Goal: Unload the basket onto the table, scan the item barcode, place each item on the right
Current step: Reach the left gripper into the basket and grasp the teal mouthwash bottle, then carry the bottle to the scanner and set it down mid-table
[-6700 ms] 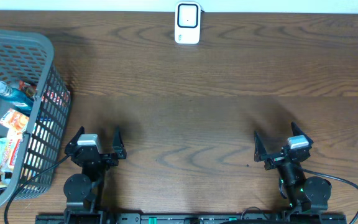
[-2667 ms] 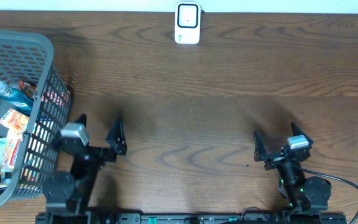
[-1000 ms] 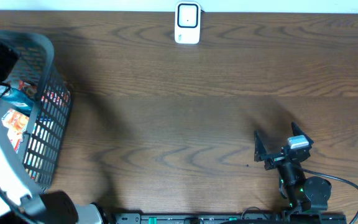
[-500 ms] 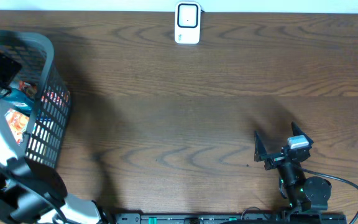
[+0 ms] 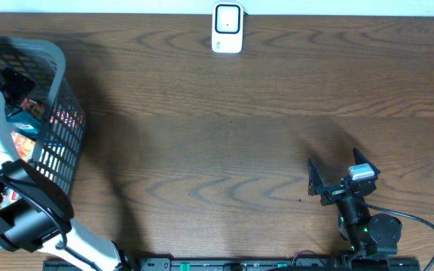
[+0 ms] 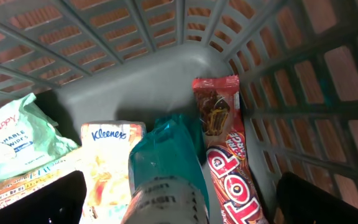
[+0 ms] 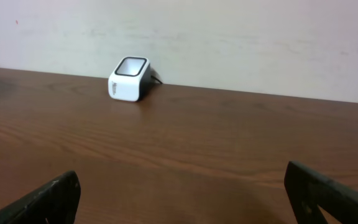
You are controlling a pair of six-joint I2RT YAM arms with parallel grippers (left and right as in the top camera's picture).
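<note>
**Soft, even light; blur only up close**

The overhead view is evenly lit, with broad, soft shadows on the desk (image 5: pixel 224 113) to the right of the basket (image 5: pixel 60 68). The left arm (image 5: pixel 29 218), close to the lens, looks soft. In the left wrist view the bottle (image 6: pixel 166 180) is blurred. In the right wrist view the fingers (image 7: pixel 48 199) are dark, unfocused shapes in the lower corners.

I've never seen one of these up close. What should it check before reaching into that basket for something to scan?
1. Left gripper open: ok.
2. Left gripper above the items in the basket: ok.
3. Teal bottle lined up between its fingers: ok.
4. Bottle's barcode visible: cannot tell.
5. Scanner unobstructed on the table: ok.
6. Right gripper open, away from the basket: ok.
</note>
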